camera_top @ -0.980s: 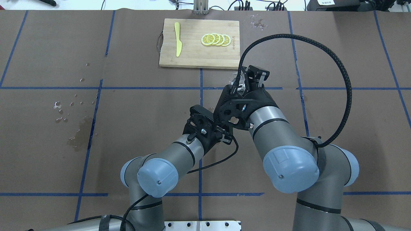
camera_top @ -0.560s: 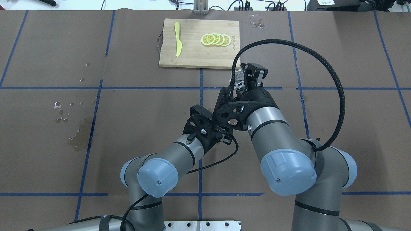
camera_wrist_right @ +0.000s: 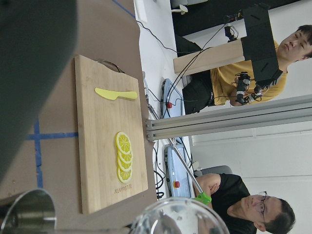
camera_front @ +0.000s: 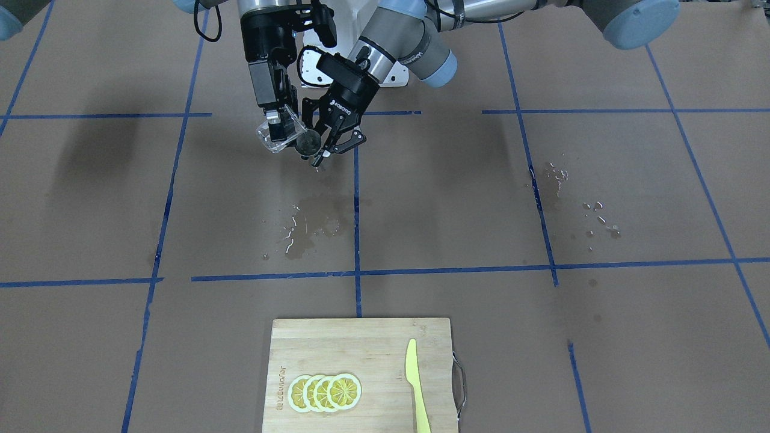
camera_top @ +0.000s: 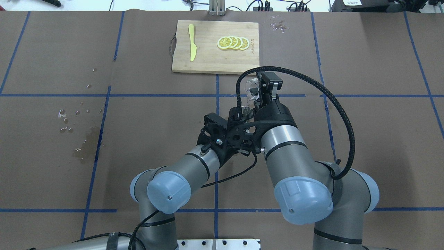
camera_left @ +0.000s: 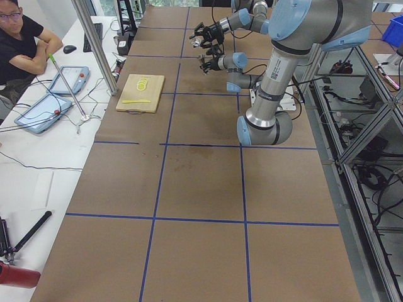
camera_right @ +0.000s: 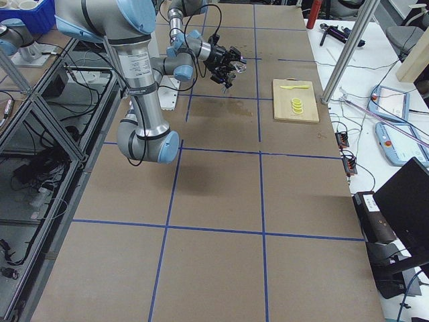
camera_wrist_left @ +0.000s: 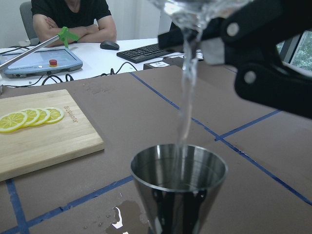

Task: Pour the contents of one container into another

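Observation:
The clear glass cup is tipped over, with my right gripper shut on it. Its lip hangs above the steel jigger, and a thin stream of water falls into the jigger's upper cone. My left gripper is shut on the jigger and holds it upright above the table, just right of the cup in the front-facing view. From overhead the cup shows beside the right wrist, while the left gripper's fingers are hidden under that wrist.
A wooden cutting board with lemon slices and a yellow knife lies at the table's far side. Wet patches darken the brown paper under the grippers, and droplets lie further off. People sit beyond the table's far edge.
My right wrist has rolled, tipping the cup further; its cable loop has dropped. The left arm has held still.

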Controlling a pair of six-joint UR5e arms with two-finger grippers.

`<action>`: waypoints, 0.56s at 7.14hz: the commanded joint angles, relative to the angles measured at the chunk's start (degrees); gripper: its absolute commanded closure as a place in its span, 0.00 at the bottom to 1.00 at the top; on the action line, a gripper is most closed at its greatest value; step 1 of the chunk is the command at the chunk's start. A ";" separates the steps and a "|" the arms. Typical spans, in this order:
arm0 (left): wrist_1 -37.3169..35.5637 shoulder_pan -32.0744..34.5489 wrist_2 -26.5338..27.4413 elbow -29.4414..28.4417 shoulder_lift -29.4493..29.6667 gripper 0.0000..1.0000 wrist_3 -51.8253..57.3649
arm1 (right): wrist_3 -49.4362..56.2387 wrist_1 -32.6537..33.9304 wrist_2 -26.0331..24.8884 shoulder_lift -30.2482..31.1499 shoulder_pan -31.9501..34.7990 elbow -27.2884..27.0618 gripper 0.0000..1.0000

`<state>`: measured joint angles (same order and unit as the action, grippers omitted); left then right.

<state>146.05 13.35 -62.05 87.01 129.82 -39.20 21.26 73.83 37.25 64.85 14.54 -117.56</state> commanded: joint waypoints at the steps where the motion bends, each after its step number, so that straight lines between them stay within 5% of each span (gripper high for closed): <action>1: 0.11 0.01 0.00 0.00 0.00 1.00 0.00 | 2.99 0.00 -1.65 -0.33 0.04 -0.03 1.00; 4: 0.11 0.01 0.00 -0.26 0.00 1.00 0.00 | 3.61 0.00 -1.74 -0.42 0.04 -0.38 1.00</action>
<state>146.16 13.36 -62.05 86.81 129.81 -39.20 24.70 73.83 35.61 64.47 14.58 -117.82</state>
